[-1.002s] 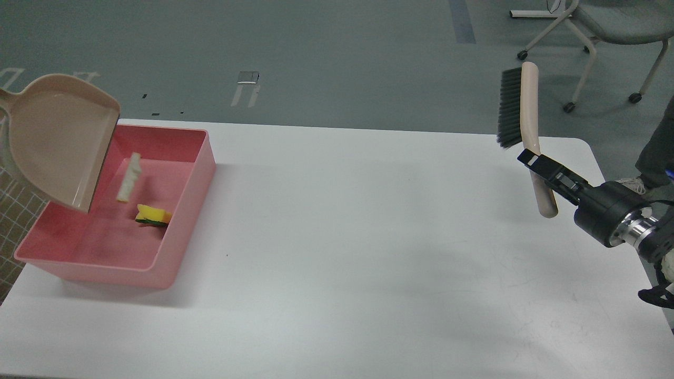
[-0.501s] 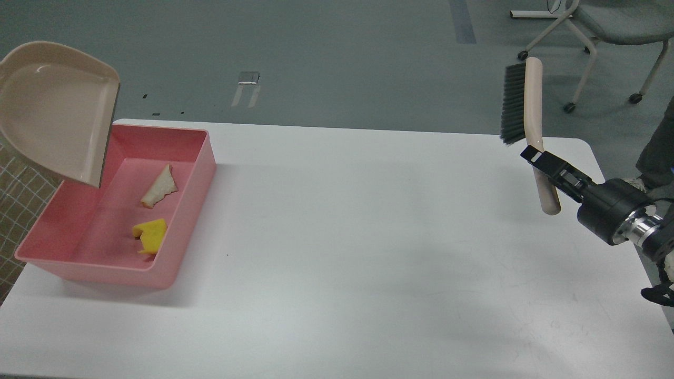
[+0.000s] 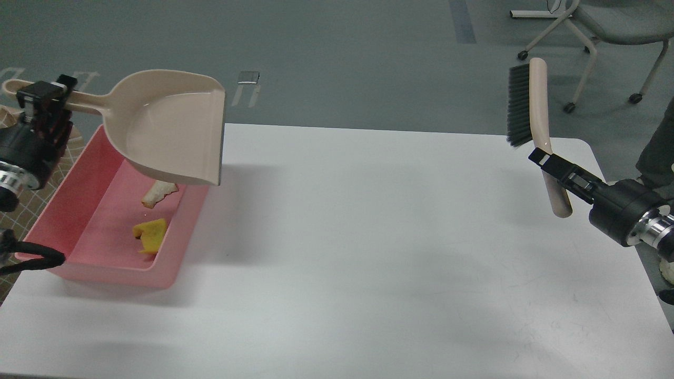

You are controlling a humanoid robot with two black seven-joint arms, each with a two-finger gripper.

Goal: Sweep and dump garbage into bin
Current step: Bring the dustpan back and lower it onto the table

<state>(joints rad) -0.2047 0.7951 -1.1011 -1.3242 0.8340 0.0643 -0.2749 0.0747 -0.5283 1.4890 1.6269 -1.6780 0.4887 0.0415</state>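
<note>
The pink bin [image 3: 168,273] stands at the table's left end. Inside it lie the white bread slice [image 3: 156,193], partly hidden by the dustpan, and the yellow sponge block [image 3: 149,234]. My left gripper [image 3: 46,97] is shut on the handle of the beige dustpan [image 3: 174,131] and holds it level above the bin's far end, its lip pointing right. The pan looks empty. My right gripper [image 3: 550,162] is shut on the beige handle of the brush [image 3: 532,102] and holds it upright above the table's right edge, dark bristles facing left.
The white table [image 3: 368,237] spreads between bin and brush. An office chair [image 3: 605,31] stands on the grey floor beyond the far right corner. A person's leg [image 3: 655,142] is at the right edge. A black cable [image 3: 26,258] loops by the bin's near left corner.
The dustpan has swung from tipped steeply over the bin to level, shifting right. The bread and sponge fell and settled in the bin. The brush drifted slightly right.
</note>
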